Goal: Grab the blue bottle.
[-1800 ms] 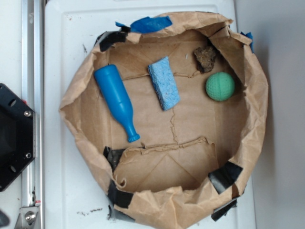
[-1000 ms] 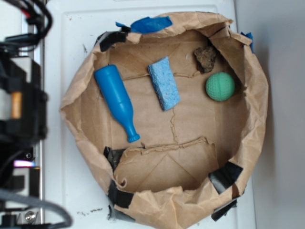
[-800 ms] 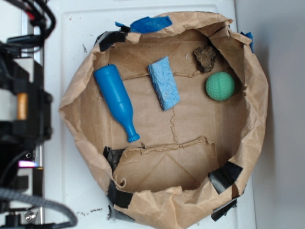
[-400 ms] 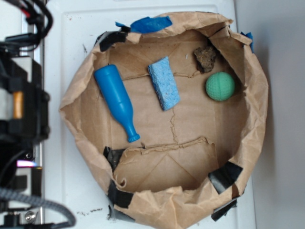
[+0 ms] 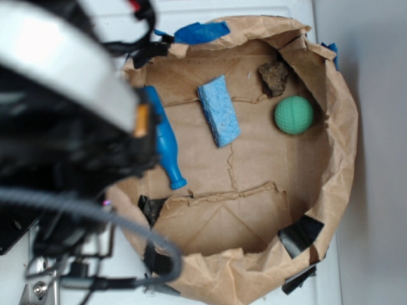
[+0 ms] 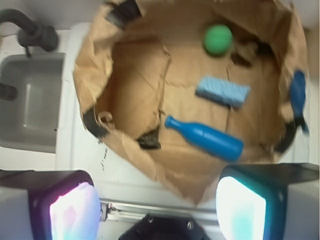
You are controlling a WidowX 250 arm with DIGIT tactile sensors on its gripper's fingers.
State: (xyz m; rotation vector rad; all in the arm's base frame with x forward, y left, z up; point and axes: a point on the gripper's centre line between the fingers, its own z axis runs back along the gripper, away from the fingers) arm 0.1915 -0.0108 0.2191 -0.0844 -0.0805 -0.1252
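Blue bottle (image 6: pixel 205 140) lies on its side on the floor of the crumpled paper bag (image 6: pixel 131 150), just ahead of the hand (image 6: pixel 157 210) and a little toward its right-hand finger in the wrist view, neck pointing across toward the other finger. A moment ago the arm sat back at the edge of the counter (image 5: pixel 89 44); now it has swung in over the bag's near rim, its blurred bulk covering the bottle's base from above, so only the neck end shows there. The hand's two fingers (image 6: pixel 240 207) stand wide apart, with nothing between them. It looks like the approach has only begun: the hand seems high and short of the bottle. Beyond the bottle, farther from the hand, lie the pale blue sponge (image 6: pixel 222 92), the green ball (image 6: pixel 218 39) and a dark brown lump (image 5: pixel 274 77)
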